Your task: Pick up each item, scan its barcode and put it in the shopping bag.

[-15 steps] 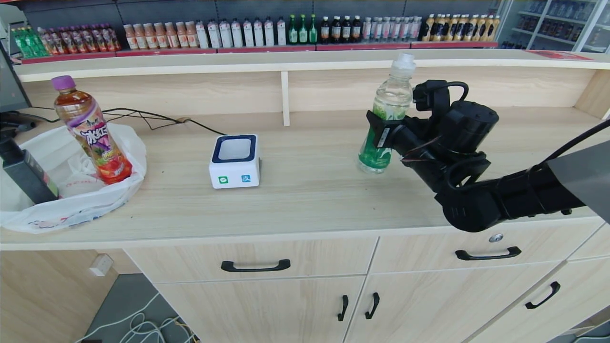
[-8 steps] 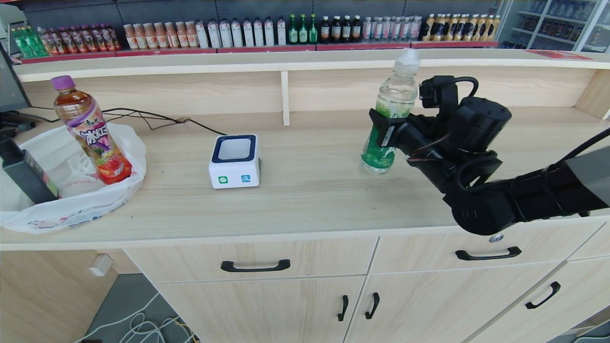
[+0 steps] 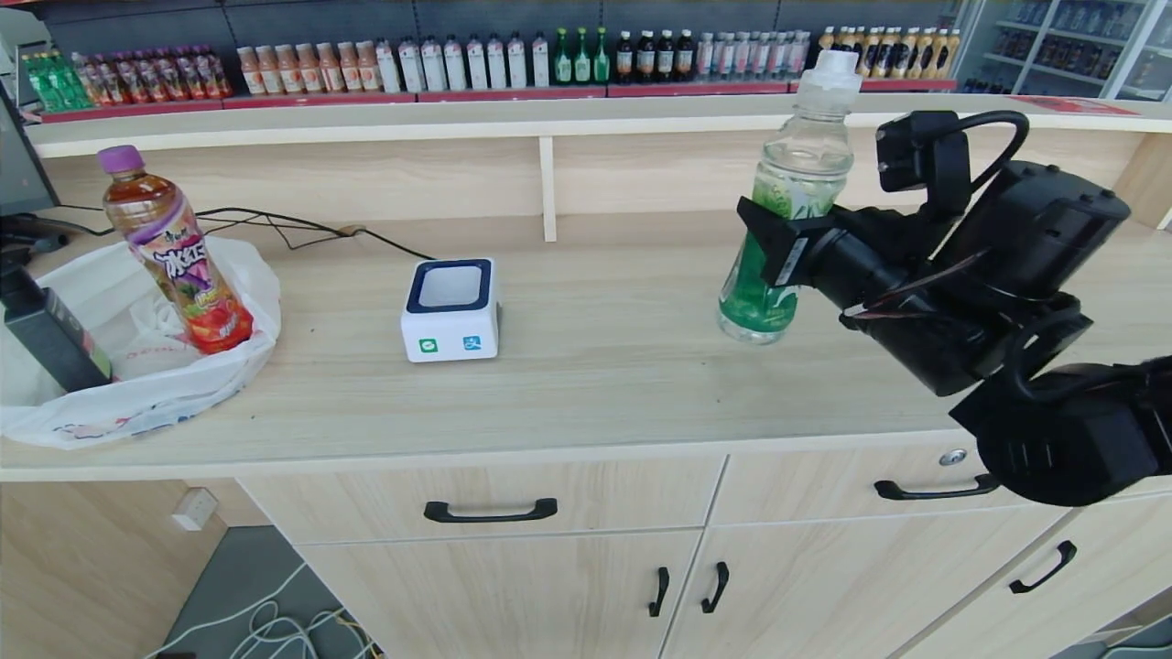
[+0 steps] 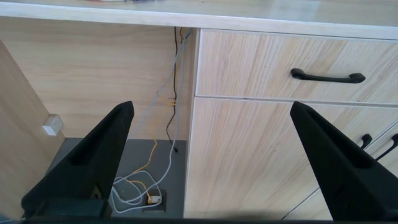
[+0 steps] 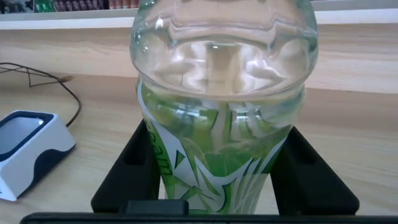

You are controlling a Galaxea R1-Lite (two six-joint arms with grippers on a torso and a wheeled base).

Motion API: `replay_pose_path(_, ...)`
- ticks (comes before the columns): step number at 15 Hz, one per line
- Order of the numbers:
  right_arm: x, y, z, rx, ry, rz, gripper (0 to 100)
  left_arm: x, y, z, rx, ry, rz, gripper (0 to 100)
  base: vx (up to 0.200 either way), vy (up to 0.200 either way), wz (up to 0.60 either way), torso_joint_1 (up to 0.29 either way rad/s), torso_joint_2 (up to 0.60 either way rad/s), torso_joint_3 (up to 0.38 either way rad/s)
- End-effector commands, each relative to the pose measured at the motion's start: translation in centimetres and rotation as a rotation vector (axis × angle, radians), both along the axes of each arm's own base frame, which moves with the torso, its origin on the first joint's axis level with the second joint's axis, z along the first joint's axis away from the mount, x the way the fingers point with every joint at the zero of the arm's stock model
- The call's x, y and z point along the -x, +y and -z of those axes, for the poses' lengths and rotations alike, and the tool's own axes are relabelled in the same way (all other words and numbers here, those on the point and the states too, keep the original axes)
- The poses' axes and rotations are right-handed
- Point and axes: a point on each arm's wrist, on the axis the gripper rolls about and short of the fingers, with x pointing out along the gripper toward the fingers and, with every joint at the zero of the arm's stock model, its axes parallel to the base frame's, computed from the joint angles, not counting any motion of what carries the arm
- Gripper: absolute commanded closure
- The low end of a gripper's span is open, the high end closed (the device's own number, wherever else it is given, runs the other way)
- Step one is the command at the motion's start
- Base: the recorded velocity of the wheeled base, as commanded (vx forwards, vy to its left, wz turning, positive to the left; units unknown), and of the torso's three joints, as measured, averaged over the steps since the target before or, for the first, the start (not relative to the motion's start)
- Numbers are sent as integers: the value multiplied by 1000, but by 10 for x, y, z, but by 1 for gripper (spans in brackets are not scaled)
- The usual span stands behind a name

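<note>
Left wrist view has left claw (image 4: 211,109) spread — head view, right claw (image 3: 776,245) clamping bottle (image 3: 798,169).

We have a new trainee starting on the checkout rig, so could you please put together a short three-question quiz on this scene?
1. True or false: the right gripper is shut on the clear plastic bottle with a green label.
2. Where does the purple-capped bottle of amber drink stand? A. in the white plastic shopping bag; B. on the back shelf; C. inside a drawer.
3. Fill in: the left gripper, facing the pale wooden drawers, is ____ (open or shut).

Key: 1 true; 2 A; 3 open.
</note>
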Motion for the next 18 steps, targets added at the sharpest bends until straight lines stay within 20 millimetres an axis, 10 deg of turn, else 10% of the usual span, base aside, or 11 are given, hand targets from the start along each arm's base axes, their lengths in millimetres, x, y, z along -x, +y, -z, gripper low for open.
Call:
replay_pose_path(1, 42, -11, -12, 2, -23, -29, 100, 0, 0, 0, 0, 0, 0, 0, 0, 0, 0, 0, 0, 0)
replay_pose_path(8, 104, -38, 1, -28, 21, -81, 100, 0, 0, 0, -1, 0, 0, 0, 0, 0, 0, 0, 0, 0)
replay_pose_path(18, 134, -1, 10, -181, 139, -438, 100, 0, 0, 0, -1, 0, 0, 0, 0, 0, 0, 0, 0, 0)
